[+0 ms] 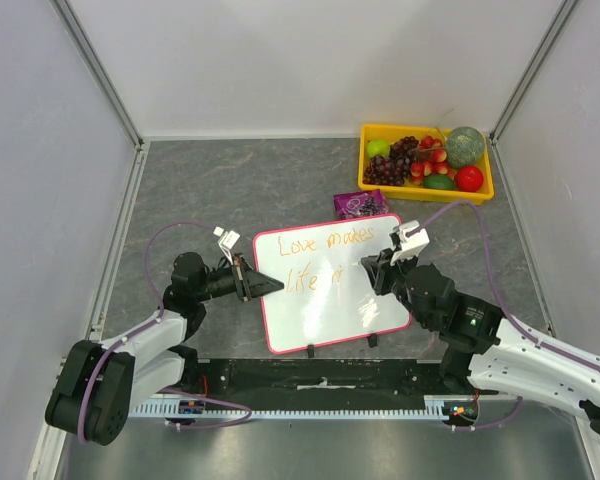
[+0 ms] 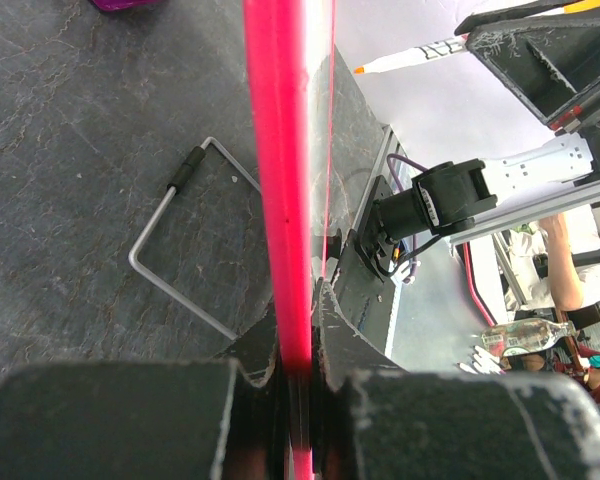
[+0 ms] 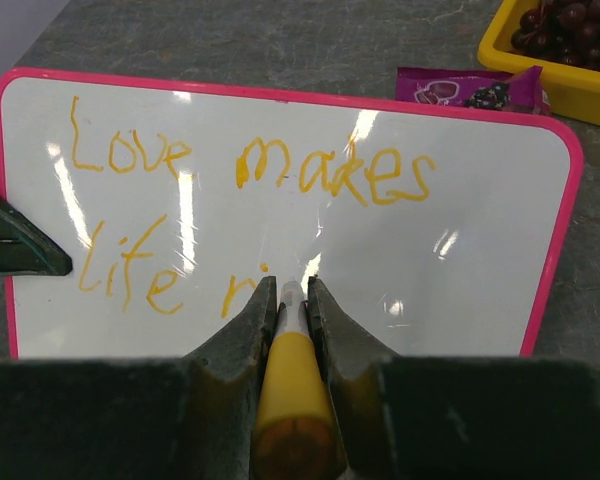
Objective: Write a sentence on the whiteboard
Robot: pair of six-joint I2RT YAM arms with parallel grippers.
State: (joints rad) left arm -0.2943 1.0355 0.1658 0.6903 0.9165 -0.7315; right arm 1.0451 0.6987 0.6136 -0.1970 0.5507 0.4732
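The whiteboard [image 1: 320,312], pink-framed, stands tilted at the table's middle. Orange writing, the sentence [image 1: 315,245], reads "Love makes" with "life ri" below it. My left gripper [image 1: 265,283] is shut on the board's left frame edge; in the left wrist view the pink frame [image 2: 280,150] runs straight down between the closed fingers of that gripper [image 2: 298,335]. My right gripper [image 3: 285,285] is shut on an orange marker [image 3: 292,390], whose tip is just off the whiteboard [image 3: 460,270] just right of the "ri" in the sentence [image 3: 250,165]. In the top view, that gripper [image 1: 372,270] hovers over the board's right half.
A yellow tray [image 1: 425,190] of fruit sits at the back right, with a purple packet [image 1: 365,204] just behind the board. A bent wire leg [image 2: 155,235] rests on the table behind the board. Walls enclose the table on three sides.
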